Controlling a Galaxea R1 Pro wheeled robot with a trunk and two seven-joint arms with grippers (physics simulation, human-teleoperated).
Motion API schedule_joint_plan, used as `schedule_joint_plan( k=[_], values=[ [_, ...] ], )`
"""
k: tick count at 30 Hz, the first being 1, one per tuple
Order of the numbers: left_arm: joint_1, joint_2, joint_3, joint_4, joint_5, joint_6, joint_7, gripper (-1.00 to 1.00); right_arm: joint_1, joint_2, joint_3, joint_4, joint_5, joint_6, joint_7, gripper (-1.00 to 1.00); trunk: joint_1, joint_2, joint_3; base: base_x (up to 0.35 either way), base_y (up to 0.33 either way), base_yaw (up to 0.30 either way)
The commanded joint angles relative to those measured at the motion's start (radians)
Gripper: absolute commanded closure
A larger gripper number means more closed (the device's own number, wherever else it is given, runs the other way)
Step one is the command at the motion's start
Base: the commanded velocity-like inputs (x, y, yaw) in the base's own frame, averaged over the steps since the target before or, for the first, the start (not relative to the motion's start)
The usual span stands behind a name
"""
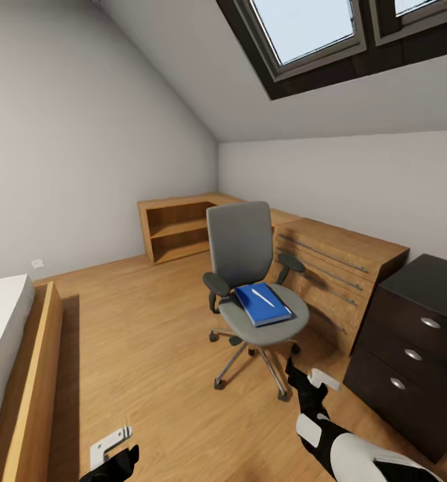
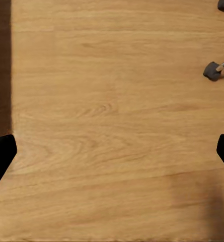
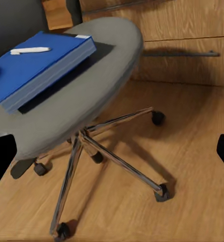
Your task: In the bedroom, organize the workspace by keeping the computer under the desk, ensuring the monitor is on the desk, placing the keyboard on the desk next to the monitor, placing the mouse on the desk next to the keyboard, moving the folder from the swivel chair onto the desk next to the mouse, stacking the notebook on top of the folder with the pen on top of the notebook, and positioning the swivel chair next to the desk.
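Note:
The swivel chair (image 1: 240, 244) stands mid-room on the wood floor, its seat facing me. On the seat lies the blue notebook (image 1: 263, 304) (image 3: 39, 60), and the white pen (image 1: 262, 296) (image 3: 30, 50) rests on its cover. A pale sliver (image 3: 83, 37) shows at the notebook's corner; I cannot tell whether it is the folder. The desk (image 1: 431, 274), with its dark drawer unit, stands at the right. My right gripper (image 1: 309, 378) (image 3: 112, 156) hangs open, low in front of the seat. My left gripper (image 1: 113, 450) (image 2: 112, 151) is open over bare floor. Computer, monitor, keyboard and mouse are out of view.
A light wooden dresser (image 1: 337, 268) with bar handles stands behind the chair, beside the desk's drawers (image 1: 411, 355). A low open shelf (image 1: 176, 231) sits against the far wall. A bed (image 1: 9, 361) in a wooden frame runs along the left. The chair's chrome base (image 3: 117, 161) spreads over the floor.

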Motion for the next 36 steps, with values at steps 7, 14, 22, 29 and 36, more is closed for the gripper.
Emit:
schedule_joint_plan(
  k=[7, 14, 22, 29, 36],
  values=[
    [0.0, -0.001, 0.0, 0.181, -0.036, -0.073, 0.001, -1.0, 0.129, 0.005, -0.007, 0.032, 0.046, -0.119, 0.001, -1.0, -0.027, 0.049, 0.021, 0.0, 0.0, 0.0],
    [0.0, 0.0, -0.002, 0.369, -0.086, -0.291, 0.0, -1.0, 0.177, 0.004, -0.008, 0.036, 0.056, -0.174, 0.001, -1.0, -0.054, 0.098, 0.043, 0.0, 0.0, 0.0],
    [0.0, 0.001, 0.001, 0.592, -0.169, -0.465, 0.0, -1.0, 0.221, -0.011, -0.008, 0.037, 0.056, -0.18, 0.0, -1.0, -0.077, 0.14, 0.062, -0.173, 0.093, -0.135],
    [0.0, 0.001, 0.0, 0.597, -0.17, -0.468, 0.0, -1.0, 0.221, -0.008, -0.007, 0.037, 0.056, -0.18, 0.0, -1.0, -0.077, 0.14, 0.062, -0.027, 0.017, -0.106],
    [0.0, 0.001, -0.002, 0.625, -0.172, -0.469, 0.0, -1.0, 0.221, -0.006, -0.007, 0.037, 0.059, -0.18, 0.001, -1.0, -0.077, 0.14, 0.062, -0.01, 0.038, -0.006]
  ],
)
